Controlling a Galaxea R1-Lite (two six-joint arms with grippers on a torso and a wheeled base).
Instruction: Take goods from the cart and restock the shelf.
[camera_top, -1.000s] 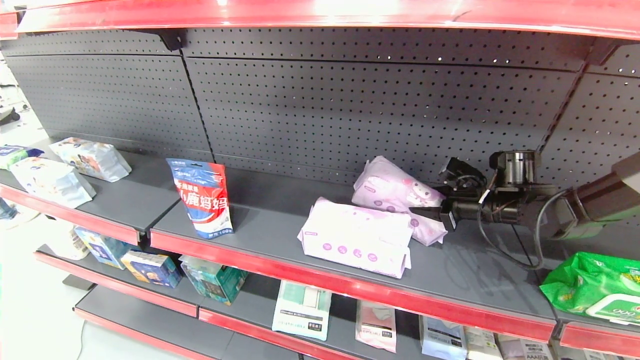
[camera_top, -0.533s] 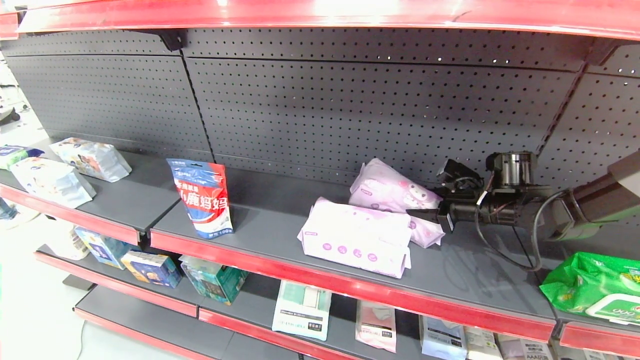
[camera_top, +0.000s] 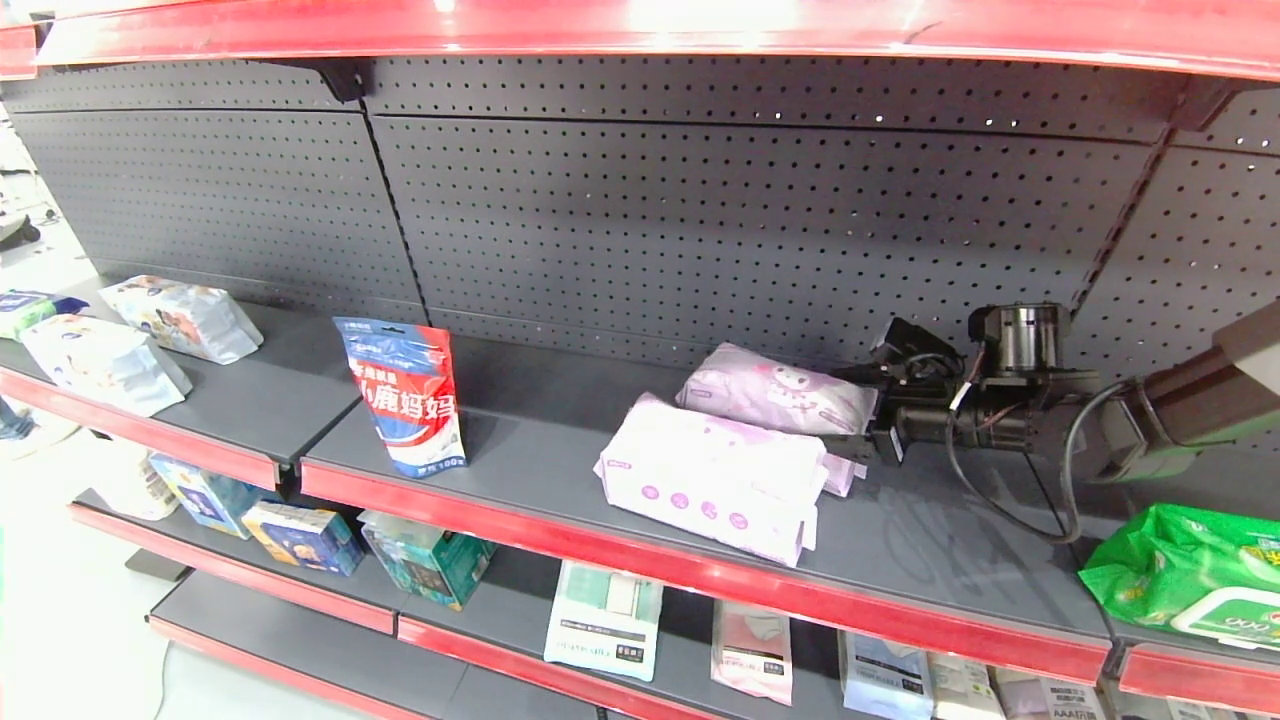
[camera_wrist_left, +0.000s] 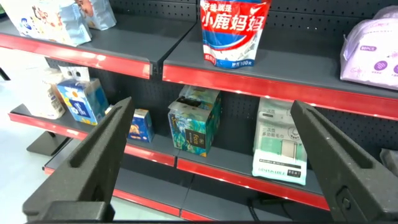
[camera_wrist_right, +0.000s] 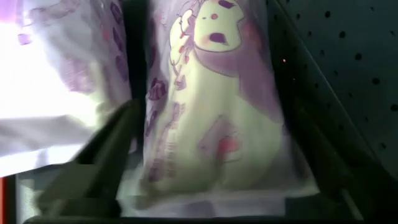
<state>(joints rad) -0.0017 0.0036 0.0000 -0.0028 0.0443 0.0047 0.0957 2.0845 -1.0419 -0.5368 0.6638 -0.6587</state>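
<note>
- Pink cartoon-printed pack (camera_top: 775, 390) lay flat on the grey shelf (camera_top: 560, 450), just behind a second pink pack (camera_top: 715, 475) and touching it.
- The right gripper (camera_top: 862, 440) was open around the right end of the cartoon-printed pack, one finger on each side.
- The left gripper (camera_wrist_left: 211, 104) was released, jaws wide apart, facing the lower shelves (camera_wrist_left: 230, 163).
- A red and blue pouch (camera_top: 405, 395) stood upright further left.

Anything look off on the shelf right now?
The front pack lies slanted, one corner at the shelf lip. The rear pack, between the open jaws of the right gripper, sits crooked behind it. Nothing spilled.
</note>
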